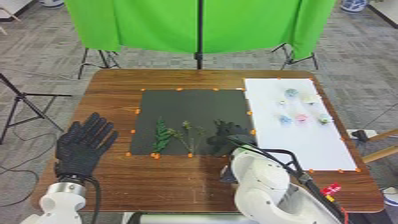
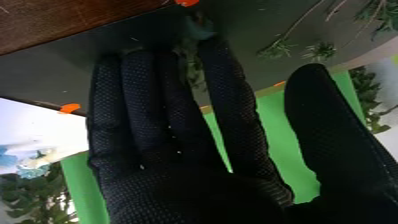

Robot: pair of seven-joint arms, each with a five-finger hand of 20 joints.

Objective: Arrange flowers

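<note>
In the head view my right hand (image 1: 231, 136) is over the right part of the black sheet, beside green sprigs (image 1: 188, 134) and a fuller leafy stem (image 1: 162, 135). Small blue, pink and white flowers (image 1: 301, 118) lie on the white sheet. My left hand (image 1: 84, 145) is held above the table, fingers straight, left of the black sheet. In the right wrist view my right hand (image 2: 164, 145) has straight fingers, thumb apart; a bit of greenery (image 2: 191, 62) shows between two fingers, its hold unclear. Thin sprigs (image 2: 277, 47) are beyond the fingertips.
The black sheet (image 1: 191, 102) is taped to the brown table (image 1: 115, 85), with the white sheet (image 1: 306, 147) to its right. A green cloth (image 1: 151, 25) hangs on a stand behind the table. A tripod (image 1: 27, 95) stands at the left.
</note>
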